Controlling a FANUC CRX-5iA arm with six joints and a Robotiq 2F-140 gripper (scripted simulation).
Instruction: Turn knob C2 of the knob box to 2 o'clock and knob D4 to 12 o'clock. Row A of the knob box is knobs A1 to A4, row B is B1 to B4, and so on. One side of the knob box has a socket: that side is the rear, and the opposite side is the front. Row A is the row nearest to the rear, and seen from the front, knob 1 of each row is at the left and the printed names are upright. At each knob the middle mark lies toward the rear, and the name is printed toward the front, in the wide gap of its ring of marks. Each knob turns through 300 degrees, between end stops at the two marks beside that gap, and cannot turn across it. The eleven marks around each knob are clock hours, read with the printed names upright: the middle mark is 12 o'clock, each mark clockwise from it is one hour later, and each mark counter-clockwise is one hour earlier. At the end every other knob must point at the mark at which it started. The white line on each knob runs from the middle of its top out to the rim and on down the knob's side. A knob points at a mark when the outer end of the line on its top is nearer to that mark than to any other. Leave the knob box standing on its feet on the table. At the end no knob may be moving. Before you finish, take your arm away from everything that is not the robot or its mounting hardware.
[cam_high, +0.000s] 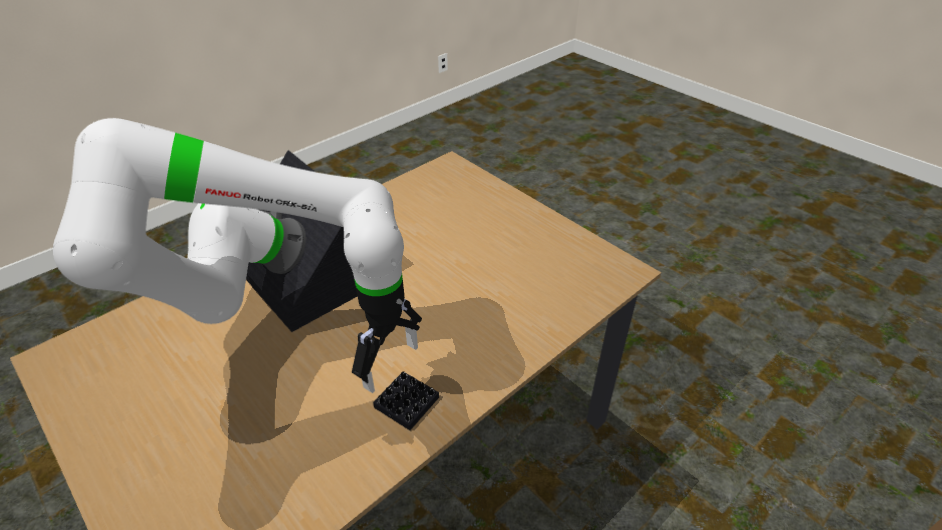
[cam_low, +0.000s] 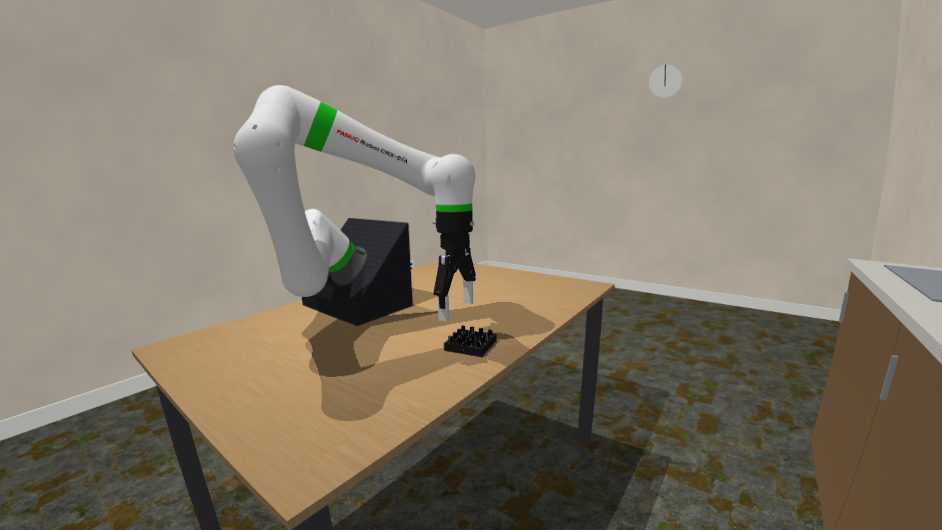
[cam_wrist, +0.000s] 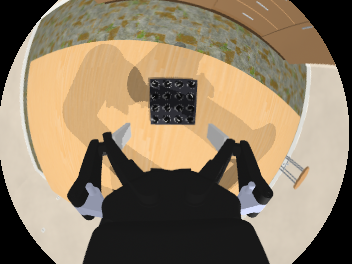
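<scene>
The black knob box (cam_high: 406, 396) (cam_low: 465, 341) (cam_wrist: 173, 101) stands flat on the table, with four rows of four knobs on its top. In the wrist view it lies above the middle, beyond the fingertips. White traces show around the knobs, but the names, the single line directions and the socket are too small to make out, so I cannot tell which knob is C2 or D4 or where they point. My gripper (cam_high: 390, 361) (cam_low: 455, 303) (cam_wrist: 169, 129) is wide open and empty, pointing down above the table, higher than the box and off to its robot-base side.
The wooden table (cam_high: 526, 263) (cam_low: 230, 369) (cam_wrist: 50, 100) carries the black robot stand (cam_high: 293, 309) (cam_low: 375, 276) behind the gripper. The box is near the table's long edge. Arm shadows fall around it. A brown cabinet (cam_low: 862, 395) (cam_wrist: 305, 45) stands beyond the table.
</scene>
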